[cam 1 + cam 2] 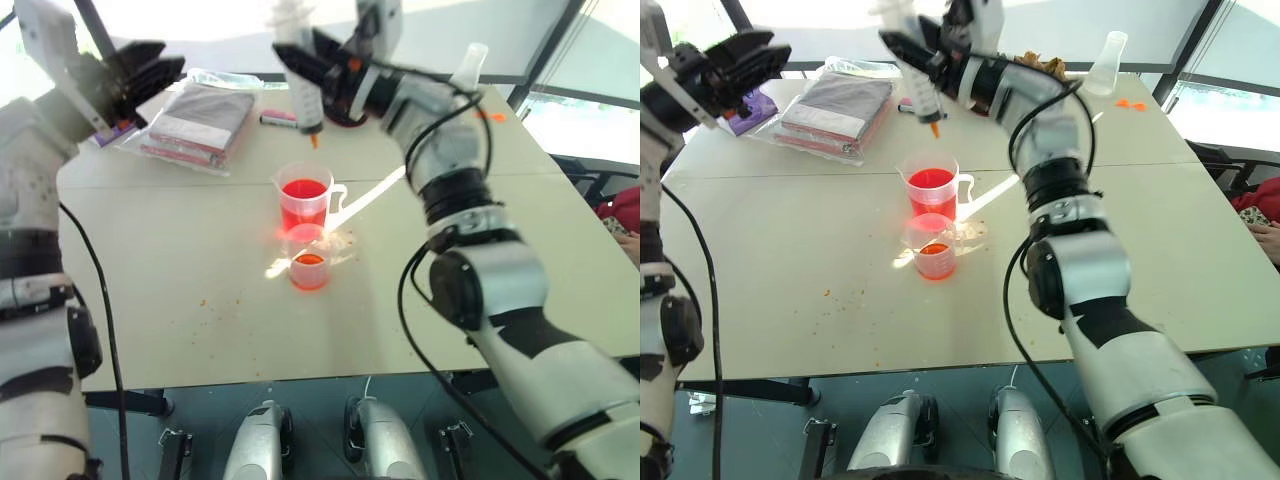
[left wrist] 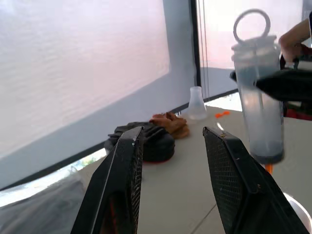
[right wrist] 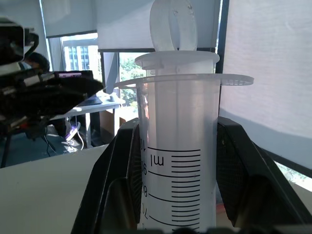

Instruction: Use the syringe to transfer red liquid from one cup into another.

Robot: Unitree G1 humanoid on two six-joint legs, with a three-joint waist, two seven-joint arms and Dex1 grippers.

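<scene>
My right gripper is shut on the syringe, gripping its clear barrel. The syringe stands upright in the air, orange tip down, its white plunger pushed in. Below the tip on the table is the handled cup, holding red liquid. The short cup stands just in front of it, touching or nearly so, with a little red liquid at its bottom. My left gripper is raised at the far left, open and empty, well apart from the syringe.
A plastic bag with dark cloth lies at the table's back left, a marker pen beside it. A clear conical flask stands at the back right. Small orange specks dot the tabletop. A person sits at the right edge.
</scene>
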